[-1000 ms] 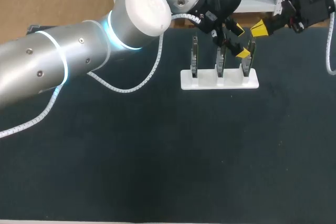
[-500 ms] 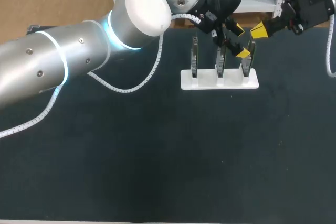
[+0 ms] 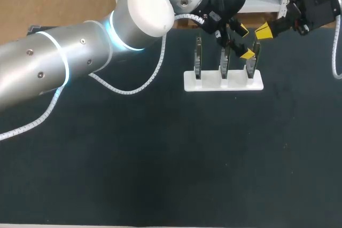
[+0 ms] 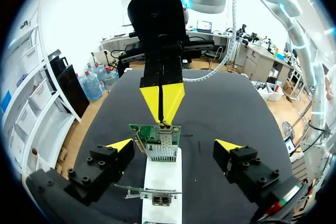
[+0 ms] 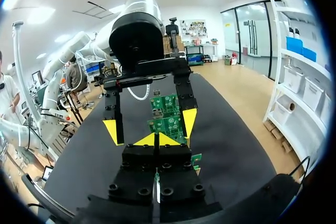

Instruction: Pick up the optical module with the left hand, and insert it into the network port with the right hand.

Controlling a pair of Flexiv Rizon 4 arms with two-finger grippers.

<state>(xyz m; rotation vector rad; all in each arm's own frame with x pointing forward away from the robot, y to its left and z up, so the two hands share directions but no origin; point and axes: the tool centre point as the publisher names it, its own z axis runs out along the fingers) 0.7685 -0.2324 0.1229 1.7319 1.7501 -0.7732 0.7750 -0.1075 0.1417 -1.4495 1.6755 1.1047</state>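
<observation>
Three green circuit boards stand upright in a white stand (image 3: 223,81). My left gripper (image 3: 244,41) is open, with its yellow tips on either side of the rightmost board (image 3: 252,61). In the left wrist view that board (image 4: 160,141) with its metal port sits between my left gripper's (image 4: 174,145) fingers, and another board (image 4: 152,196) is nearer. My right gripper (image 3: 263,30) is shut, its joined tips (image 4: 163,98) pointing at the board's far edge. From the right wrist, my right gripper (image 5: 156,139) faces the boards (image 5: 169,124). I see no separate optical module.
The black table mat (image 3: 171,158) spreads wide in front of the stand. My left arm's big silver links (image 3: 80,52) and its white coiled cable (image 3: 133,86) hang over the table's left and back part.
</observation>
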